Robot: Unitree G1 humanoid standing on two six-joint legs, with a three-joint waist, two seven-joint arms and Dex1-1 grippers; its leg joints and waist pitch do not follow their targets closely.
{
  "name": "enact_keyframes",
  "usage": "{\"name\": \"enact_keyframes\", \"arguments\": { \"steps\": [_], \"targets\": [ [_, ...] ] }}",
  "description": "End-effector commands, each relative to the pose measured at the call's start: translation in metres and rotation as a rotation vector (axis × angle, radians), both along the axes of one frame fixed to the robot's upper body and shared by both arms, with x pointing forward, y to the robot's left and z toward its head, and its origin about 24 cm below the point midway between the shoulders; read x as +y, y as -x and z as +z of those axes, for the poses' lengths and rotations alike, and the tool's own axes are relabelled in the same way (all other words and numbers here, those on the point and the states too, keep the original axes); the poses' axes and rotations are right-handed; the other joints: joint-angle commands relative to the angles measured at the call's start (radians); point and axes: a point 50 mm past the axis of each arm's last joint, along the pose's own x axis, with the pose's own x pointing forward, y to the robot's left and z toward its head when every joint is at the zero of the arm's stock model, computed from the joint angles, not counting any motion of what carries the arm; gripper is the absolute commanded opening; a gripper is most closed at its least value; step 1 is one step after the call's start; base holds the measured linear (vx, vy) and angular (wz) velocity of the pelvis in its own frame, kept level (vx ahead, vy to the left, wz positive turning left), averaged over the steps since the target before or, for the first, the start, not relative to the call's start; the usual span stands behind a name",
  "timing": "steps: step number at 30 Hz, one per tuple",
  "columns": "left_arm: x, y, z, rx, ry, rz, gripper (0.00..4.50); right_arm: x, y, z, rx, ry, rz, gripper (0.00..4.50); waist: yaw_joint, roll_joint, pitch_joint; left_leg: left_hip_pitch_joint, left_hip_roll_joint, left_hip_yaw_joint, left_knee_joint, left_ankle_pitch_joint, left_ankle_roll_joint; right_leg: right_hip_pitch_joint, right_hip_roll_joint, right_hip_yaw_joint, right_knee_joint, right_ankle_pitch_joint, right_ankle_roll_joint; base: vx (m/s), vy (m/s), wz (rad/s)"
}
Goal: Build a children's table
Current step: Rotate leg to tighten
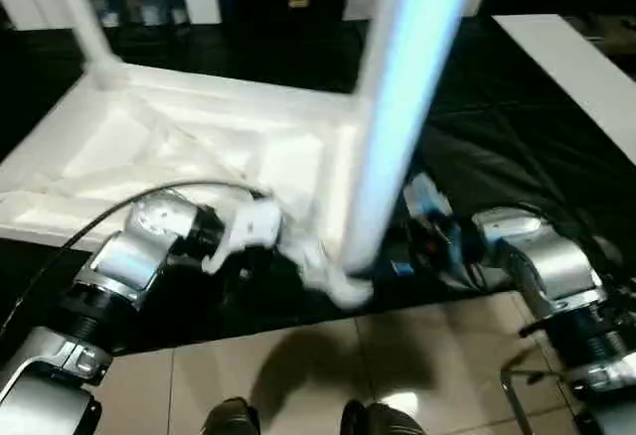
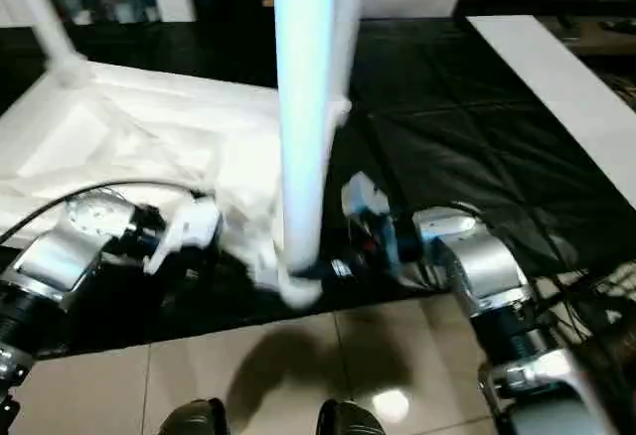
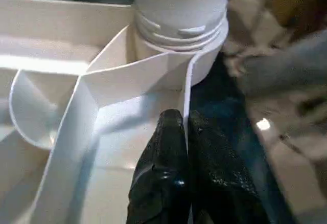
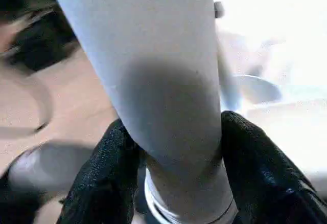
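A black-covered table carries the upturned white plastic tabletop (image 1: pixel 189 147). Right gripper (image 4: pixel 173 152), reaching in from three o'clock, grasps the upright white tapered leg (image 1: pixel 397 117) near its corner socket; left gripper (image 3: pixel 186 132), from nine o'clock, pinches the rim, fingers clenched.

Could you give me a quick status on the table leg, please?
Right gripper clamped around leg near its base. Left gripper shut, pinching tabletop rim. Leg upright in corner socket.

The near leg (image 1: pixel 397 117) runs off the top edge, its upper end unseen, and its blurred foot hides the corner socket. The far leg (image 1: pixel 84 18) is cut off likewise. Dark blurred shapes (image 1: pixel 298 417) at the bottom edge are the toes of a pair of shoes.
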Motion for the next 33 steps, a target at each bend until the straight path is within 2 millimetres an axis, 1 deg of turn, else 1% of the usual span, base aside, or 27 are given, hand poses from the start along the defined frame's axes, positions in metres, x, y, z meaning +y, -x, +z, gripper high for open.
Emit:
{"name": "enact_keyframes", "arguments": {
  "steps": [1,3,4,5,6,7,8,9,10,12,13,14,15,16,17,18,21,24,25,26,27,28,29,30,31,32,33],
  "targets": [
    [-0.036,-0.009,0.003,-0.008,0.111,0.137,0.00,0.028,-0.015,-0.017,0.045,0.028,-0.305,2.04,-0.007,0.004,-0.055,0.001,0.024,-0.012,-0.068,-0.214,0.014,0.050,-0.080,0.054,-0.096,-0.437,-0.145,0.000,0.000,0.00],
    [-0.037,-0.010,0.004,-0.008,0.117,0.153,0.00,0.029,-0.016,-0.017,0.043,0.032,-0.329,2.03,-0.019,0.002,-0.054,0.001,0.022,-0.012,-0.069,-0.223,-0.001,0.047,-0.078,0.053,-0.097,-0.435,-0.151,0.000,0.000,0.00],
    [-0.040,-0.014,0.005,-0.010,0.131,0.200,0.00,0.032,-0.019,-0.018,0.046,0.038,-0.390,2.02,-0.025,0.002,-0.059,-0.002,0.019,-0.014,-0.067,-0.212,-0.004,0.053,-0.081,0.051,-0.094,-0.427,-0.145,0.000,0.000,0.00],
    [-0.042,-0.018,0.006,-0.014,0.145,0.255,0.00,0.035,-0.022,-0.018,0.058,0.039,-0.440,2.02,-0.032,0.001,-0.058,-0.004,0.018,-0.011,-0.067,-0.199,0.003,0.052,-0.077,0.053,-0.094,-0.392,-0.150,0.000,0.000,0.00],
    [-0.045,-0.022,0.007,-0.018,0.154,0.310,0.00,0.038,-0.025,-0.019,0.065,0.041,-0.499,2.02,-0.036,0.001,-0.059,0.002,0.017,-0.008,-0.063,-0.200,0.015,0.048,-0.076,0.054,-0.096,-0.367,-0.160,0.000,0.000,0.00],
    [-0.047,-0.028,0.008,-0.034,0.161,0.391,0.00,0.043,-0.028,-0.019,0.082,0.039,-0.571,2.02,-0.037,0.002,-0.059,-0.001,0.017,-0.006,-0.062,-0.178,0.021,0.049,-0.075,0.056,-0.092,-0.328,-0.171,0.000,0.000,0.00],
    [-0.047,-0.028,0.008,-0.034,0.161,0.391,0.00,0.043,-0.028,-0.019,0.082,0.039,-0.571,2.02,-0.039,0.002,-0.059,0.001,0.015,-0.003,-0.061,-0.174,0.024,0.046,-0.072,0.057,-0.095,-0.320,-0.174,0.000,0.000,0.00],
    [-0.050,-0.033,0.009,-0.046,0.166,0.457,0.00,0.046,-0.032,-0.020,0.106,0.032,-0.640,2.02,-0.038,0.003,-0.062,0.003,0.016,-0.004,-0.060,-0.164,0.024,0.049,-0.073,0.057,-0.090,-0.297,-0.180,0.000,0.000,0.00],
    [-0.055,-0.037,0.011,-0.056,0.178,0.509,0.00,0.051,-0.034,-0.020,0.121,0.018,-0.688,2.02,-0.038,0.002,-0.062,0.000,0.014,-0.004,-0.060,-0.154,0.028,0.051,-0.072,0.056,-0.091,-0.286,-0.182,0.000,0.000,0.00],
    [-0.061,-0.039,0.014,-0.066,0.183,0.550,0.00,0.057,-0.035,-0.019,0.132,0.003,-0.720,2.02,-0.036,0.003,-0.063,0.002,0.016,-0.003,-0.060,-0.142,0.030,0.052,-0.073,0.056,-0.089,-0.258,-0.185,0.000,0.000,0.00],
    [-0.064,-0.040,0.014,-0.078,0.172,0.556,0.00,0.061,-0.034,-0.018,0.129,-0.007,-0.721,2.02,-0.035,0.003,-0.063,0.000,0.017,-0.003,-0.061,-0.125,0.039,0.055,-0.071,0.056,-0.086,-0.209,-0.190,0.000,0.000,0.00],
    [-0.064,-0.039,0.014,-0.084,0.162,0.553,0.00,0.062,-0.034,-0.018,0.126,-0.011,-0.718,2.55,-0.034,0.004,-0.064,-0.001,0.017,-0.004,-0.061,-0.119,0.040,0.056,-0.071,0.056,-0.083,-0.193,-0.194,0.000,0.000,0.00],
    [-0.065,-0.039,0.013,-0.089,0.147,0.542,0.00,0.063,-0.033,-0.017,0.118,-0.014,-0.718,2.55,-0.034,0.007,-0.064,-0.001,0.017,-0.004,-0.061,-0.113,0.047,0.058,-0.071,0.056,-0.081,-0.162,-0.199,0.000,0.000,0.00],
    [-0.065,-0.039,0.013,-0.089,0.147,0.542,0.00,0.063,-0.033,-0.017,0.118,-0.014,-0.718,2.55,-0.035,0.006,-0.063,-0.002,0.018,-0.004,-0.063,-0.116,0.049,0.057,-0.071,0.055,-0.082,-0.158,-0.201,0.000,0.000,0.00],
    [-0.063,-0.036,0.011,-0.102,0.118,0.512,0.00,0.062,-0.032,-0.015,0.101,-0.029,-0.703,2.69,-0.035,0.009,-0.062,-0.001,0.018,-0.004,-0.063,-0.132,0.049,0.058,-0.072,0.055,-0.084,-0.167,-0.202,0.000,0.000,0.00],
    [-0.063,-0.036,0.011,-0.102,0.118,0.512,0.00,0.062,-0.032,-0.015,0.101,-0.029,-0.703,2.75,-0.034,0.009,-0.061,0.001,0.020,-0.005,-0.065,-0.142,0.049,0.057,-0.073,0.055,-0.086,-0.179,-0.199,0.000,0.000,0.00],
    [-0.058,-0.034,0.008,-0.107,0.090,0.493,0.00,0.057,-0.032,-0.012,0.081,-0.048,-0.703,2.96,-0.035,0.011,-0.058,0.002,0.020,-0.005,-0.066,-0.180,0.037,0.055,-0.076,0.056,-0.092,-0.241,-0.188,0.000,0.000,0.00],
    [-0.054,-0.033,0.006,-0.106,0.074,0.479,0.00,0.052,-0.032,-0.011,0.064,-0.062,-0.698,3.24,-0.035,0.011,-0.059,0.001,0.021,-0.006,-0.067,-0.171,0.035,0.056,-0.076,0.057,-0.090,-0.226,-0.187,0.000,0.000,0.00],
    [-0.045,-0.027,0.003,-0.103,0.047,0.410,0.00,0.038,-0.027,-0.008,0.012,-0.074,-0.627,3.24,-0.036,0.012,-0.060,-0.002,0.020,-0.006,-0.067,-0.152,0.038,0.058,-0.075,0.057,-0.086,-0.192,-0.194,0.000,0.000,0.00],
    [-0.042,-0.025,0.002,-0.100,0.039,0.376,0.00,0.032,-0.025,-0.007,-0.009,-0.074,-0.594,3.41,-0.031,0.012,-0.063,0.000,0.021,-0.004,-0.062,-0.134,0.052,0.061,-0.075,0.059,-0.083,-0.136,-0.199,0.000,0.000,0.00],
    [-0.042,-0.025,0.002,-0.100,0.039,0.376,0.00,0.032,-0.025,-0.007,-0.009,-0.074,-0.594,3.48,-0.032,0.013,-0.066,-0.003,0.022,-0.004,-0.062,-0.095,0.068,0.067,-0.072,0.058,-0.072,-0.050,-0.217,0.000,0.000,0.00],
    [-0.038,-0.022,0.001,-0.108,0.030,0.329,0.00,0.023,-0.022,-0.007,-0.030,-0.068,-0.550,3.56,-0.032,0.014,-0.067,-0.001,0.023,-0.003,-0.062,-0.083,0.074,0.065,-0.071,0.058,-0.070,-0.018,-0.229,0.000,0.000,0.00],
    [-0.035,-0.019,0.001,-0.112,0.026,0.277,0.00,0.017,-0.020,-0.005,-0.042,-0.064,-0.514,3.64,-0.032,0.012,-0.070,-0.004,0.019,-0.003,-0.057,-0.062,0.086,0.069,-0.068,0.057,-0.062,0.044,-0.246,0.000,0.000,0.00],
    [-0.035,-0.019,0.001,-0.112,0.026,0.277,0.00,0.017,-0.020,-0.005,-0.042,-0.064,-0.514,3.73,-0.032,0.011,-0.070,-0.003,0.019,-0.002,-0.057,-0.054,0.103,0.069,-0.068,0.057,-0.060,0.080,-0.259,0.000,0.000,0.00],
    [-0.031,-0.015,0.001,-0.112,0.018,0.209,0.00,0.008,-0.017,-0.003,-0.055,-0.057,-0.463,3.73,-0.030,0.013,-0.066,-0.002,0.020,-0.001,-0.057,-0.073,0.112,0.068,-0.070,0.056,-0.064,0.061,-0.265,0.000,0.000,0.00],
    [-0.025,-0.007,0.000,-0.106,0.012,0.101,0.00,-0.003,-0.013,0.001,-0.079,-0.042,-0.360,3.91,-0.027,0.012,-0.066,-0.002,0.021,-0.001,-0.057,-0.087,0.113,0.068,-0.072,0.056,-0.067,0.038,-0.265,0.000,0.000,0.00],
    [-0.025,-0.007,0.000,-0.106,0.012,0.101,0.00,-0.003,-0.013,0.001,-0.079,-0.042,-0.360,3.97,-0.024,0.011,-0.066,-0.002,0.020,-0.001,-0.057,-0.099,0.116,0.070,-0.072,0.055,-0.068,0.019,-0.261,0.000,0.000,0.00]
  ]
}}
